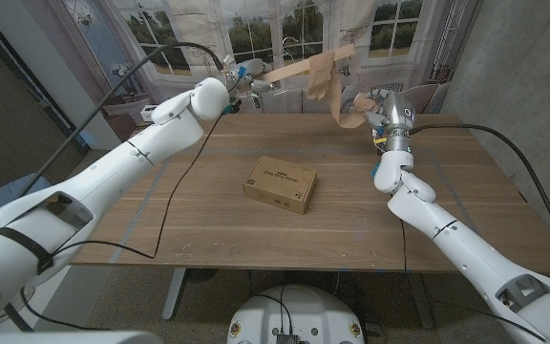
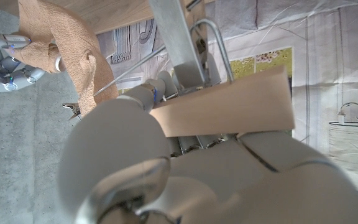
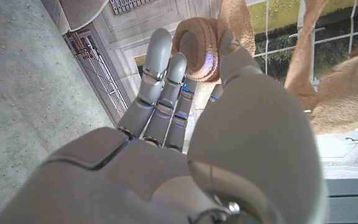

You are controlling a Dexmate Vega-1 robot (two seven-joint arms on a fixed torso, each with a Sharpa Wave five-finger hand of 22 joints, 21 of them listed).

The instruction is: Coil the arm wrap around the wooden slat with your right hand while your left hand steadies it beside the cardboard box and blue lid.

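Above the table's far edge, my left hand point(image 1: 240, 84) grips one end of the wooden slat point(image 1: 299, 67), which points right and slightly up. The tan arm wrap point(image 1: 325, 88) is looped on the slat and hangs in a loose band down to my right hand point(image 1: 375, 107). In the left wrist view the slat point(image 2: 229, 106) lies across my left hand's fingers point(image 2: 160, 87), with the wrap point(image 2: 67, 43) trailing off to my right hand point(image 2: 5, 62). My right hand's fingers point(image 3: 160, 68) hold the rolled end of the wrap point(image 3: 194, 43). The cardboard box point(image 1: 280, 183) lies mid-table, below both hands.
A thin black cable point(image 1: 172, 186) hangs from my left arm in front of the wooden table's left half. A printed window backdrop point(image 1: 256, 29) stands behind the far edge, and a grey concrete wall point(image 1: 514, 67) rises on the right.
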